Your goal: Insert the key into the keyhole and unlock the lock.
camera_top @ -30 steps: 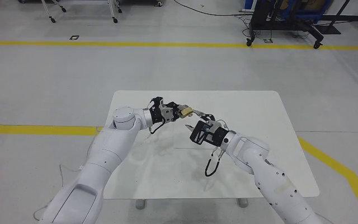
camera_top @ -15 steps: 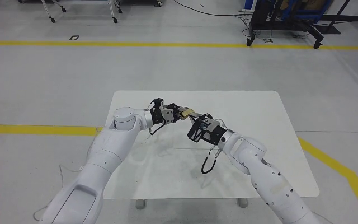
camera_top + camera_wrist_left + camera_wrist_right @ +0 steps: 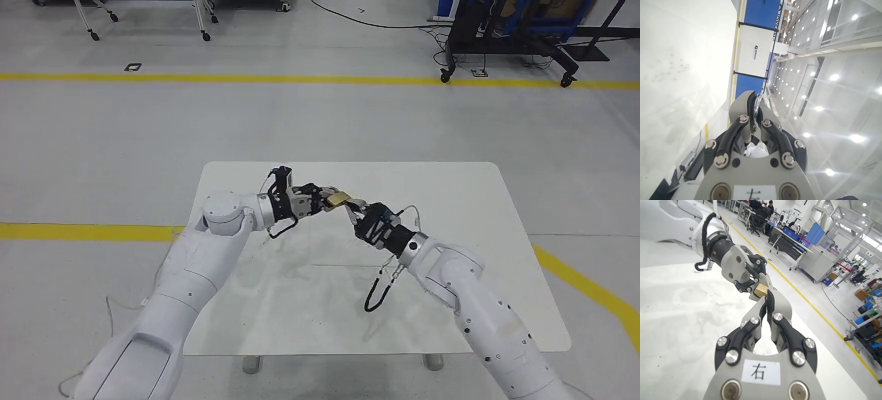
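Both grippers are loaded: left wrist view has the left gripper (image 3: 757,98) pinched on a shackle (image 3: 756,110). Right wrist view has the right gripper (image 3: 769,296) squeezed together, key hidden, tip at the brass lock (image 3: 761,290), so turning's probably left. Top view, over the table (image 3: 460,200): it's swung closer than a second ago.

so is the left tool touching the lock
Touching. The right wrist view shows the left tool clamped on the brass lock.

The right gripper (image 3: 357,211) met the lock (image 3: 339,199)
It swung up from lower in the centre of the frame, turning, until its tips reached the brass lock in the left gripper (image 3: 318,200).
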Robot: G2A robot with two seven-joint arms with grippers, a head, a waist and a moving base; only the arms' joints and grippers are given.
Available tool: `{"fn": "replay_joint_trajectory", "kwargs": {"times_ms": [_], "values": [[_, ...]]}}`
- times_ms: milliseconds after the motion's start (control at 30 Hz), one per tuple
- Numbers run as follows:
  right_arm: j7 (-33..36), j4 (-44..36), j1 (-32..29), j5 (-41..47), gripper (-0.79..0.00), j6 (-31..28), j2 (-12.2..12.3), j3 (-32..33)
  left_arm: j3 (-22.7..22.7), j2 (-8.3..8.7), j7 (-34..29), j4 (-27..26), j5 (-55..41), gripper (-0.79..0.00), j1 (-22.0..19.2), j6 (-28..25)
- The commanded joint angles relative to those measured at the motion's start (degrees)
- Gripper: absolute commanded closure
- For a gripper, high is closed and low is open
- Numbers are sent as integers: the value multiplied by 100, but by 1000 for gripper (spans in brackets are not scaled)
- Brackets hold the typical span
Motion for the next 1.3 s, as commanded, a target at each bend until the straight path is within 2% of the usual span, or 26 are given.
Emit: {"fn": "replay_joint_trajectory", "kwargs": {"times_ms": [0,233,600,667,700,867,933,967,1033,1167,1267], "values": [[-185,137,10,280,0,-214,7,76,-7,18,82,-100,174,0,56,-202],[-614,518,112,780,0,-842,20,170,-44,70,305,-411,571,0,230,-511],[-724,754,261,869,0,-1154,24,148,-144,105,281,-604,562,0,374,-502],[-676,766,298,830,-228,-1244,24,105,-182,104,216,-603,425,0,382,-430],[-657,786,322,826,-289,-1265,23,92,-204,105,191,-601,366,0,380,-410],[-594,797,364,694,-388,-1218,21,34,-260,113,157,-588,303,0,363,-378],[-602,755,341,625,-529,-1179,27,42,-267,114,147,-586,287,0,365,-364],[-598,735,324,580,-529,-1144,32,60,-268,114,142,-587,283,0,364,-359],[-588,652,258,486,-585,-1074,48,106,-271,113,138,-584,271,0,361,-343],[-659,505,111,403,-643,-982,83,265,-273,111,129,-572,255,0,351,-324],[-854,301,-129,354,-785,-898,144,598,-272,108,132,-557,248,0,342,-315]]}}
